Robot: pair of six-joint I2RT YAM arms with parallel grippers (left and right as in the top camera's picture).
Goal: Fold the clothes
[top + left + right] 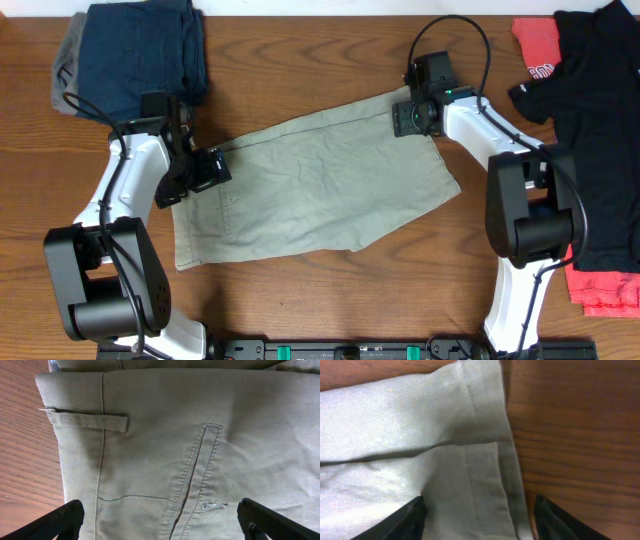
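The clothes, a pair of pale khaki shorts [320, 185], lie spread flat across the middle of the wooden table. My left gripper [205, 170] is at their left end, over the waistband. In the left wrist view its fingers [55, 522] stand wide open above the shorts [165, 435], either side of a pocket seam near a belt loop. My right gripper [412, 115] is at the top right corner of the shorts. In the right wrist view it [480, 517] straddles the hemmed edge [485, 435], with one finger over cloth and the other over bare wood. Its jaws stand apart.
A navy-blue folded garment [145, 55] lies at the back left on something grey [68, 65]. A black shirt [600, 130] covers a red printed shirt [535, 45] along the right side. The arm bases stand at the front edge.
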